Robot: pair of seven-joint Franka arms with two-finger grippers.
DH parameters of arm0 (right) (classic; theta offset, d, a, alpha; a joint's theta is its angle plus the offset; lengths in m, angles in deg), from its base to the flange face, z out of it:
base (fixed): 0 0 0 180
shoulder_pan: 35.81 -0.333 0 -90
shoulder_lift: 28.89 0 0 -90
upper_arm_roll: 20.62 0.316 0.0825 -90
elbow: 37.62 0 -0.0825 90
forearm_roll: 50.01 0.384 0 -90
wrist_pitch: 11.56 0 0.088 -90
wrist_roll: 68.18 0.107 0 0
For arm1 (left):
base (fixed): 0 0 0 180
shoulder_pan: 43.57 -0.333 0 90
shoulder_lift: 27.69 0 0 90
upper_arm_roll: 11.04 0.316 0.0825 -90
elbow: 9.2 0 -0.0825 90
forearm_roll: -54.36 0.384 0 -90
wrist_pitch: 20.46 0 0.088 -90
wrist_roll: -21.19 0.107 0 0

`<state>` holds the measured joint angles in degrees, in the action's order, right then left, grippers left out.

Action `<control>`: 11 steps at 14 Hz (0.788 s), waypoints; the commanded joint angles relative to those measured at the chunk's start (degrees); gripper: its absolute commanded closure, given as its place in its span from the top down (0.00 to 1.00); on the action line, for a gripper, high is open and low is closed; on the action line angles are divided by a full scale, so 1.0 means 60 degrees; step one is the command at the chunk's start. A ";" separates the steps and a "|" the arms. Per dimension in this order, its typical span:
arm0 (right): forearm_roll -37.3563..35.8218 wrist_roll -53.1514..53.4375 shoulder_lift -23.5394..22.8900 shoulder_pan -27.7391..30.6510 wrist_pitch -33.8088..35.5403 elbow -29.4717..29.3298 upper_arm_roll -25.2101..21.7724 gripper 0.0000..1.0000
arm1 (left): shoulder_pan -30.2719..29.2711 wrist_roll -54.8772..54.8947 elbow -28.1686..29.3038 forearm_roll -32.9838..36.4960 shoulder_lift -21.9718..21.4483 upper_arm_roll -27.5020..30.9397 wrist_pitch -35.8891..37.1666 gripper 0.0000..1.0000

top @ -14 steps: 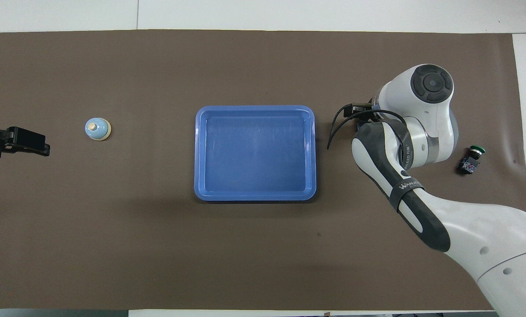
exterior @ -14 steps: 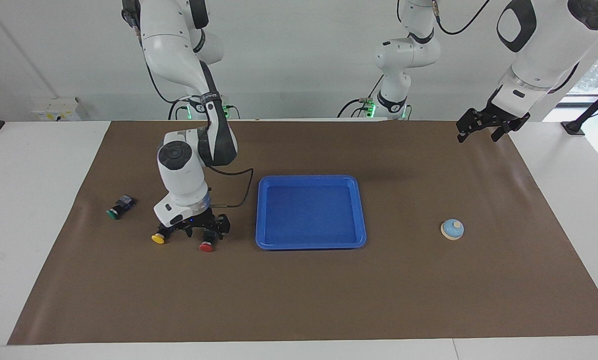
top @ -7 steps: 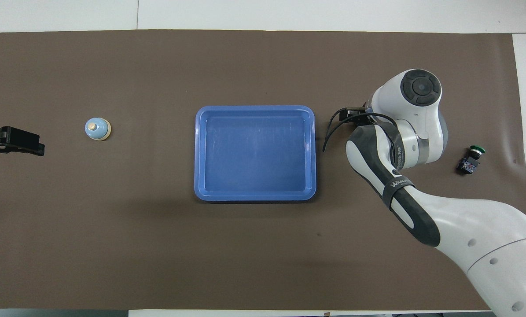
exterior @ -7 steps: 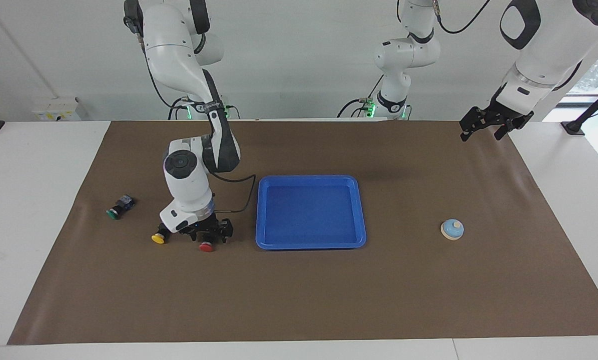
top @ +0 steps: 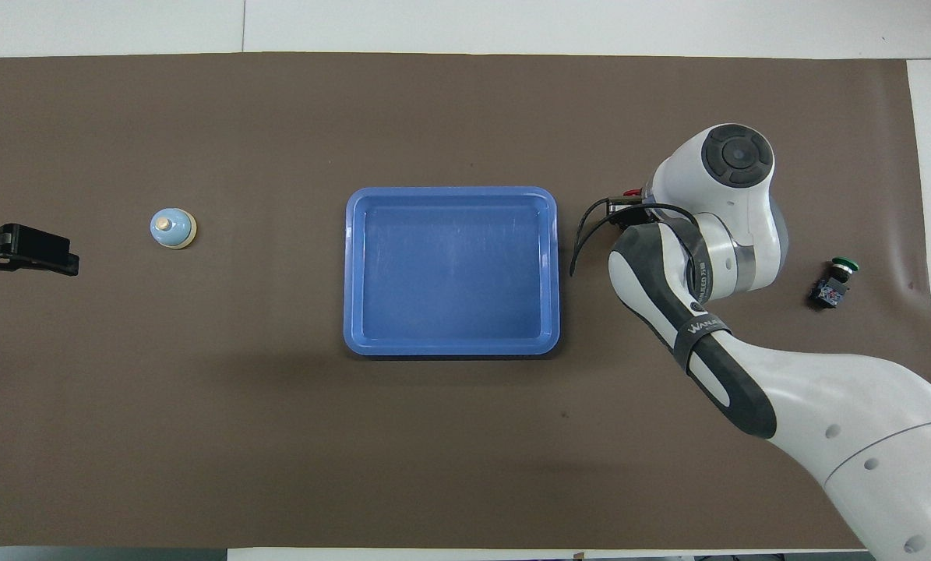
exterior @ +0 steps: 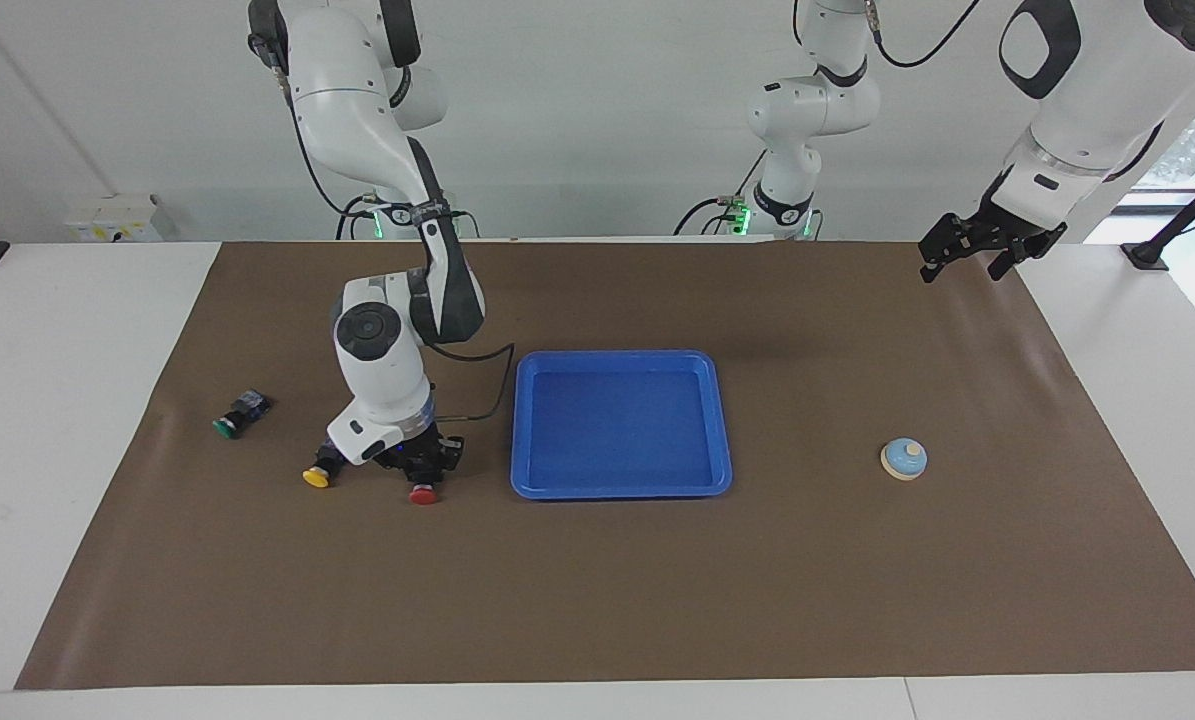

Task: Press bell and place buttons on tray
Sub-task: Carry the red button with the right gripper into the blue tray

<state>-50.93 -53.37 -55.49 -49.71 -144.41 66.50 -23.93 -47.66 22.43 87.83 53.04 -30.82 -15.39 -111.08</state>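
The right gripper [exterior: 422, 468] is down on the counter [exterior: 597, 600], fingers pinching the red button [exterior: 423, 492], at 9 o'clock of the blue tray [exterior: 621, 488] in the facing view. The yellow button [exterior: 316, 476] lies just beside it; the green button [exterior: 228, 425] lies well apart. The left gripper [exterior: 967, 248] waits raised, fingers spread, at 1 o'clock of the bell [exterior: 904, 459].

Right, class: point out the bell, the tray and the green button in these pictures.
bell [exterior: 904, 459], facing view, on its light-blue dome.
tray [exterior: 620, 489], facing view, on the rim farthest from the robots.
green button [exterior: 225, 428], facing view, on its green cap.
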 commanded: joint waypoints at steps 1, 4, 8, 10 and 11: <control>0.0080 -0.0185 0.0155 0.0119 0.0153 0.0035 0.0142 0.00 | -0.0007 -0.0002 -0.0103 -0.0015 -0.0051 0.0022 0.0074 1.00; 0.0138 -0.0170 0.0272 0.0119 0.1014 -0.0592 0.0273 0.00 | -0.0007 -0.0002 -0.0088 -0.0015 -0.0051 0.0022 0.0074 1.00; 0.0900 0.0909 0.0477 -0.0070 0.2596 -0.1925 0.0522 0.00 | -0.0022 -0.0002 -0.0088 -0.0015 -0.0051 0.0022 0.0074 1.00; 0.0901 0.2226 0.0477 -0.0610 0.3009 -0.2396 0.0552 0.00 | -0.0007 -0.0002 -0.0088 -0.0015 -0.0051 0.0007 0.0074 1.00; 0.0915 0.2783 0.0477 -0.0917 0.3010 -0.2441 0.0538 0.00 | -0.0007 0.0013 -0.0088 -0.0015 -0.0051 0.0022 0.0074 1.00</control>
<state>-46.22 -43.05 -52.09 -52.31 -127.60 53.71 -21.14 -47.66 22.43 87.83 53.04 -30.82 -15.39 -111.08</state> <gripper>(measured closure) 0.573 0.000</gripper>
